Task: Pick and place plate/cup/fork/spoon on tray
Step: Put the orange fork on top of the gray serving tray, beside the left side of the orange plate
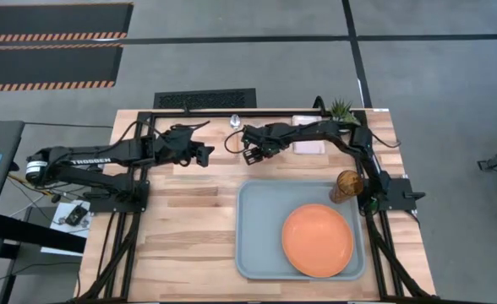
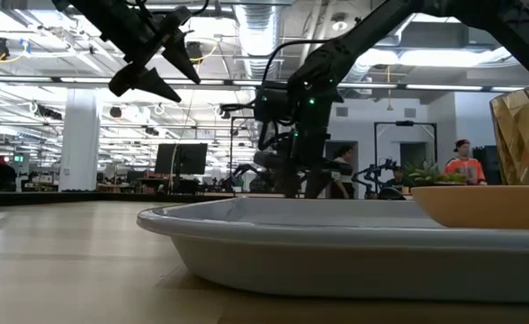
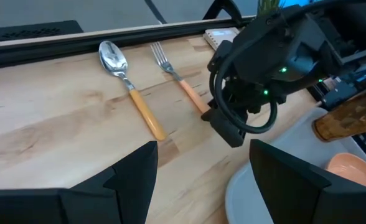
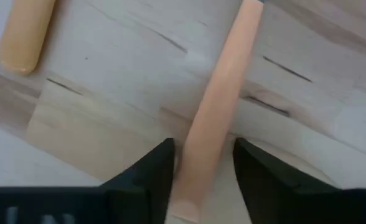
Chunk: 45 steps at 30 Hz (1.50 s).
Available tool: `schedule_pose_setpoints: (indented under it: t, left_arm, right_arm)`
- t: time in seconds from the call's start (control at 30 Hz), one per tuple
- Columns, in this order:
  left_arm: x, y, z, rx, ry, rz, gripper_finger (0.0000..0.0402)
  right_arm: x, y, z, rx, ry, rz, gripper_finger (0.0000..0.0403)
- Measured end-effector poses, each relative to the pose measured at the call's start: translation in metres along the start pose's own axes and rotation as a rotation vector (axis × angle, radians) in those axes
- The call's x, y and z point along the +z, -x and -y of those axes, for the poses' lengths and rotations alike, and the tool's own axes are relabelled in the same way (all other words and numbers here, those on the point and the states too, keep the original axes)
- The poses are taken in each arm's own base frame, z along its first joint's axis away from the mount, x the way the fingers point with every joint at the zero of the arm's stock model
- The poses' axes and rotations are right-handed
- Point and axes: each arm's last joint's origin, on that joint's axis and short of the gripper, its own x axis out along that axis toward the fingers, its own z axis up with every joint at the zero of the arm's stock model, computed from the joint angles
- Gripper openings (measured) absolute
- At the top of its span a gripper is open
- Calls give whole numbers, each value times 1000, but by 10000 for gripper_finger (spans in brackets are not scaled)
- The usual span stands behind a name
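The orange plate [image 1: 317, 240] lies on the grey-blue tray [image 1: 257, 236] at the near right. The amber cup [image 1: 347, 186] stands at the tray's far right corner. The fork [image 3: 177, 74] and the spoon [image 3: 130, 87] lie side by side on the wood beyond the tray. My right gripper [image 4: 203, 168] is open and low over the fork's orange handle [image 4: 217, 106], one finger on either side near its free end. My left gripper [image 1: 204, 154] is open and empty, raised above the table to the left of the right gripper.
A small green plant [image 1: 341, 108] and a pale pink pad [image 1: 308, 145] sit at the far right edge. Bare wood [image 1: 181, 236] lies to the left of the tray. The spoon's handle end [image 4: 24, 37] lies close beside the right gripper.
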Motion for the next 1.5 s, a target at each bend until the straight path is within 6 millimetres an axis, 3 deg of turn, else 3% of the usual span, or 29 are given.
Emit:
schedule_pose_setpoints:
  t: [0.27, 0.57, 0.73, 0.87, 1.23, 1.5]
  left_arm:
    - [3, -1, -3, 12, 8, 8, 240]
    - [6, -3, -6, -7, 0, -16, 240]
    - [7, -3, -7, -12, -1, -19, 240]
    - [9, -3, -7, -52, -25, -48, 240]
    - [17, 2, 0, -133, -79, -66, 240]
    - [16, 3, 2, -200, -106, -103, 240]
  right_arm:
    - [0, 2, 0, 23, 18, -24, 57]
    - [-2, 24, 5, 46, 3, -60, 53]
    - [-3, 56, 8, 60, -32, -47, 46]
    - [-16, 82, 4, 56, -58, -33, 49]
    - [-98, 165, -30, 97, -233, 51, 52]
    - [-177, 188, -61, 173, -387, 78, 53]
